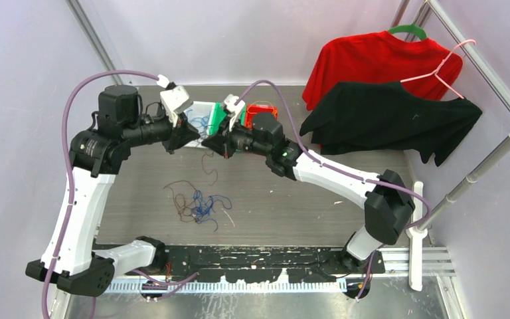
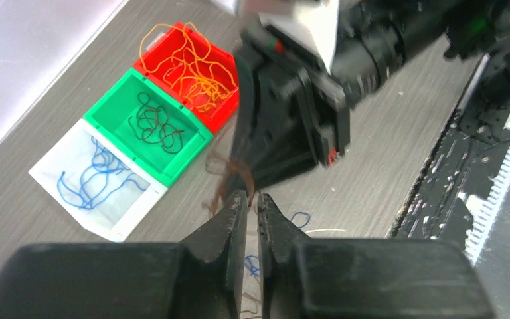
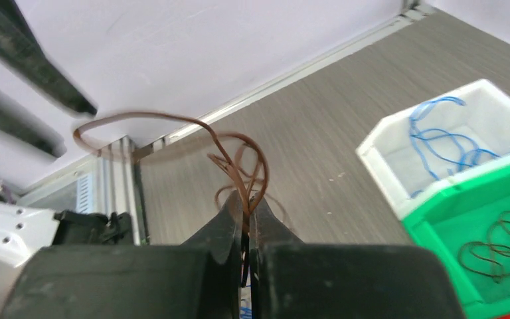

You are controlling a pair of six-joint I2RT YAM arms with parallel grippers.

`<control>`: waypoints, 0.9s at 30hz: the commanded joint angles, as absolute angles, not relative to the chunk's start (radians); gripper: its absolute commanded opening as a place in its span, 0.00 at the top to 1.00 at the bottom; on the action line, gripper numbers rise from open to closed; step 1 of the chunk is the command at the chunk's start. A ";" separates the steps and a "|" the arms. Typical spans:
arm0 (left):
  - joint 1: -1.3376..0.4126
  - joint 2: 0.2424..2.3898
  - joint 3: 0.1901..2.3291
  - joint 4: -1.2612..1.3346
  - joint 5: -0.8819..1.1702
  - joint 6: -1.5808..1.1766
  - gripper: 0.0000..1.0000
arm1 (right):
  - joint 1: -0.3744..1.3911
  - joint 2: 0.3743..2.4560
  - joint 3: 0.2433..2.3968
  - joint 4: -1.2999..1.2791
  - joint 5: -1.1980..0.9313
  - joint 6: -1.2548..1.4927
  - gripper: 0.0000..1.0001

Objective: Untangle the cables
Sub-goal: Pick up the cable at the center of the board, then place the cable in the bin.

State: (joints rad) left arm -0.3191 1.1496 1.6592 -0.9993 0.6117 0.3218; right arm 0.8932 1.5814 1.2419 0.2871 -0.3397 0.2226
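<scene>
Grey tabletop [image 1: 292, 199], right hand [image 3: 247, 206] pinching brown cable [image 3: 139, 113], left hand [image 2: 251, 199] slightly open

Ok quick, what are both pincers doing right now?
Left pincer: opening, seemingly releasing the brown cable.
Right pincer: shut on the brown cable.

1. The fingers [image 3: 226, 226] of my right end effector [image 3: 247, 199] are black plastic, matt and faintly grainy; my left end effector [image 2: 251, 199] looks the same.
2. The brown cable [image 3: 172, 119] pinched in my right end effector has a smooth, slightly shiny sheath.
3. Beneath both, the table [image 3: 319, 146] is grey wood-grain laminate, matt.
4. Ahead of my left end effector, the red bin [image 2: 222, 119], green bin [image 2: 109, 100] and white bin [image 2: 126, 216] are smooth moulded plastic with a soft sheen.
5. Beyond my right end effector, the wall [image 3: 206, 40] is a smooth matt panel, with a metal strip [image 3: 292, 70] at its foot.
6. Far right of my right end effector, the red shirt [image 1: 365, 60] and black shirt [image 1: 392, 113] are soft matt cloth.
</scene>
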 commanded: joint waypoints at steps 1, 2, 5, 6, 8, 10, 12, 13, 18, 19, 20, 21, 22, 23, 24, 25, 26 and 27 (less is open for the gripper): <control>-0.319 1.099 1.614 -0.917 0.517 0.325 0.68 | 0.791 1.596 1.321 0.400 -0.329 0.259 0.99; -0.319 1.094 1.602 -0.909 0.484 0.326 0.59 | 0.761 1.611 1.336 0.391 -0.330 0.260 0.99; -0.320 1.090 1.583 -0.906 0.427 0.328 0.28 | 0.700 1.675 1.394 0.358 -0.315 0.256 0.99; -0.319 1.090 1.578 -0.906 0.405 0.328 0.13 | 0.687 1.698 1.415 0.350 -0.304 0.245 0.99; -0.320 1.092 1.575 -0.919 0.364 0.332 0.02 | 0.661 1.760 1.457 0.338 -0.272 0.217 0.99; -0.319 1.100 1.585 -0.964 0.329 0.339 0.00 | 0.638 1.822 1.510 0.320 -0.254 0.197 0.99; -0.316 1.110 1.594 -1.002 0.302 0.342 0.00 | 0.622 1.882 1.565 0.303 -0.247 0.193 0.99; -0.317 1.110 1.593 -1.015 0.294 0.343 0.00 | 0.614 1.910 1.588 0.298 -0.247 0.193 0.99; -0.299 1.094 1.573 -1.033 0.276 0.343 0.00 | 0.604 2.008 1.671 0.282 -0.258 0.194 0.99; -0.293 1.096 1.576 -1.041 0.276 0.342 0.00 | 0.604 2.019 1.679 0.281 -0.259 0.197 0.99; -0.288 1.098 1.579 -1.049 0.276 0.341 0.01 | 0.604 2.028 1.686 0.278 -0.259 0.199 0.99; -0.282 1.101 1.582 -1.054 0.275 0.338 0.00 | 0.604 2.035 1.694 0.274 -0.261 0.201 0.99; -0.277 1.105 1.585 -1.057 0.275 0.335 0.01 | 0.604 2.042 1.706 0.271 -0.264 0.201 0.99; -0.273 1.107 1.587 -1.059 0.276 0.332 0.00 | 0.604 2.051 1.714 0.265 -0.266 0.201 0.99; -0.268 1.109 1.589 -1.059 0.276 0.330 0.00 | 0.604 2.059 1.727 0.252 -0.268 0.196 0.99; -0.268 1.110 1.591 -1.058 0.276 0.328 0.01 | 0.605 2.070 1.741 0.233 -0.266 0.189 0.99; -0.265 1.112 1.593 -1.058 0.274 0.326 0.01 | 0.605 2.082 1.756 0.207 -0.262 0.180 0.99; -0.264 1.113 1.594 -1.058 0.274 0.324 0.00 | 0.607 2.099 1.779 0.170 -0.254 0.169 0.99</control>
State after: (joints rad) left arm -0.2756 1.1133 1.5734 -1.0622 0.2840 0.3283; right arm 0.6022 2.0892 1.6718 0.2028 -0.2638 0.2081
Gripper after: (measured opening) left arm 0.995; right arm 0.065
